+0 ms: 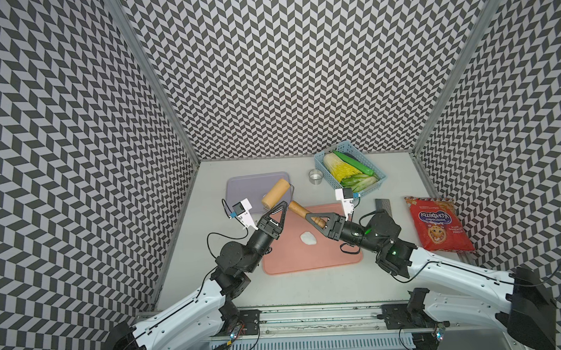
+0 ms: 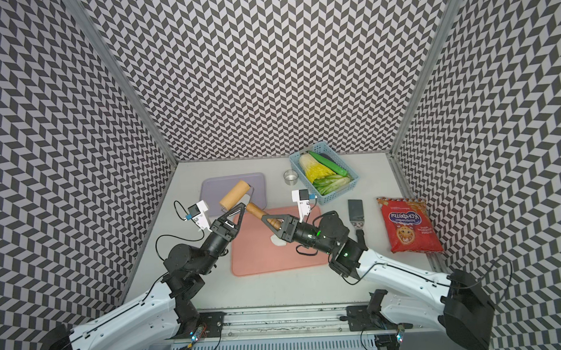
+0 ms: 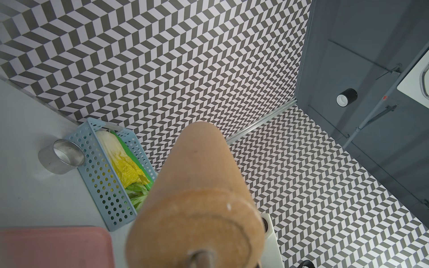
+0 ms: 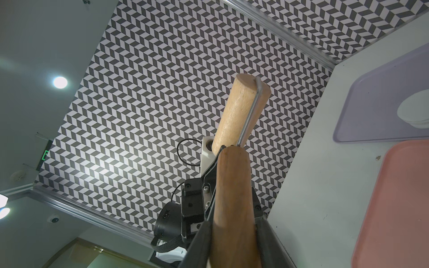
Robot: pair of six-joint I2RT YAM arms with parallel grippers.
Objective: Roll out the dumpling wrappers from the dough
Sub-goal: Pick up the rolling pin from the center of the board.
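Tabletop (image 1: 310, 285): grey, walled by chevron-patterned panels. Pink board (image 1: 309, 259) at centre, near edge toward the arm bases. Lavender tray (image 1: 250, 187) behind it, toward the robot's left. Red snack bag (image 1: 437, 224) lies flat at far right, well apart from the board. Blue basket (image 1: 370, 188) of leafy vegetables at back right.

Wooden roller (image 1: 276, 194) is off the surface and tilted. In both top views its drum sits over the tray's near corner, with the handle slanting down toward the board.

Left gripper (image 1: 283, 205): jaws nearly shut and starting to open, at the end of the roller's drum, by its axle.

Right gripper (image 1: 310, 218): jaws clamped around the wooden handle. The right wrist view shows the handle running between the fingers.

Spatula (image 2: 355, 208) lies between board and snack bag. Metal ring cup (image 1: 316, 176) stands just beside the basket.

Dough (image 1: 308, 238): small white lump on the board, near its middle, below the right gripper, untouched.

Dumpling wrappers (image 4: 415, 111): white discs stacked on the lavender tray, seen only in the right wrist view.
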